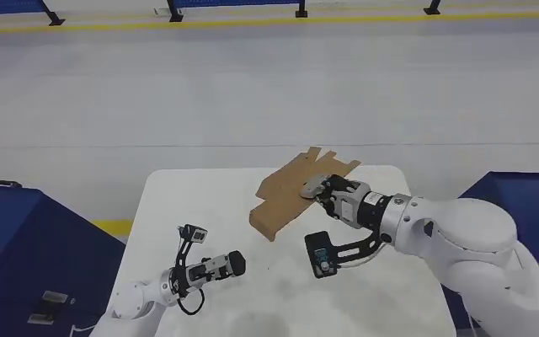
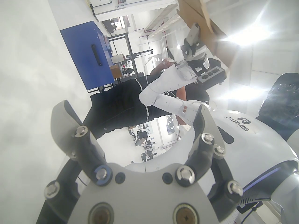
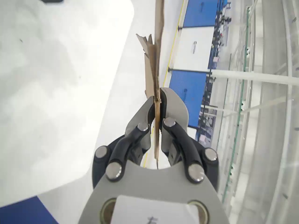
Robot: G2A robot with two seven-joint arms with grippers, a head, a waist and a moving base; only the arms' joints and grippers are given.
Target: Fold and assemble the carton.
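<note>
A flat brown carton [image 1: 290, 189] hangs tilted above the far side of the white table [image 1: 210, 202], its lower corner well above the table top. My right gripper [image 1: 316, 189] is shut on the carton's right edge; in the right wrist view the carton [image 3: 158, 47] runs edge-on between the gripper [image 3: 157, 101] and its pads. My left gripper [image 1: 238, 263] is low over the table's near left part, open with nothing between its fingers [image 2: 67, 117]. From the left wrist view the carton [image 2: 198, 12] hangs far off, pinched by the right gripper [image 2: 193, 31].
Blue cabinets [image 1: 34, 253] stand at both sides of the table, the other [image 1: 505, 189] at the right. A person in dark clothes [image 2: 121, 108] stands behind the table in the left wrist view. Bare table lies between the two grippers.
</note>
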